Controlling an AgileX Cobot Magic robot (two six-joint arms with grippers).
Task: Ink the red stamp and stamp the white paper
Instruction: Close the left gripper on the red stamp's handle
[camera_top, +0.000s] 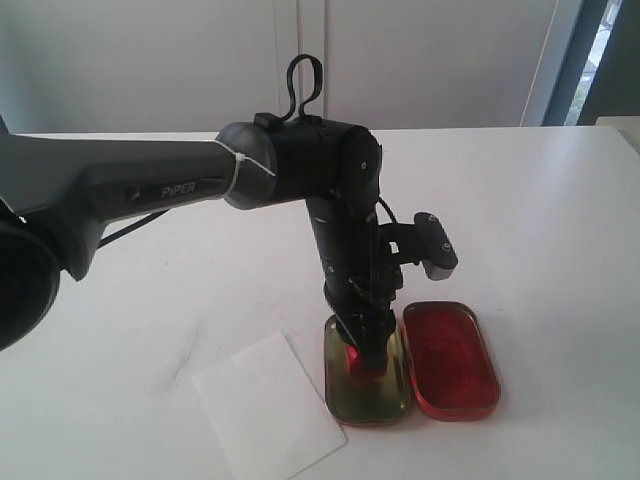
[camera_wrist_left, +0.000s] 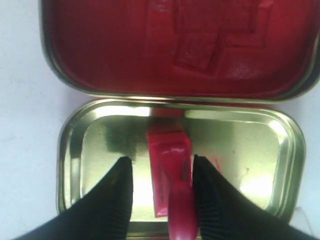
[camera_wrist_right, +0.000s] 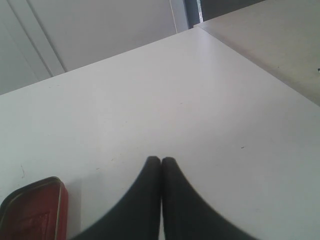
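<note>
Red stamp (camera_wrist_left: 167, 162): one; white paper (camera_top: 268, 405): one.

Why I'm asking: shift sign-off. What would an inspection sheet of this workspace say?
Surface: white table, no spills seen.
Job's things: red stamp inside the gold lid; white paper flat beside the lid, no mark seen; red ink pad tin open on the lid's other side.
Clutter: nothing seen.
Grippers: left gripper open, fingers either side of the stamp; right gripper shut over bare table.
Cables: black cable loop standing up from the left arm.
Surroundings: pale wall panels; window behind the table.
</note>
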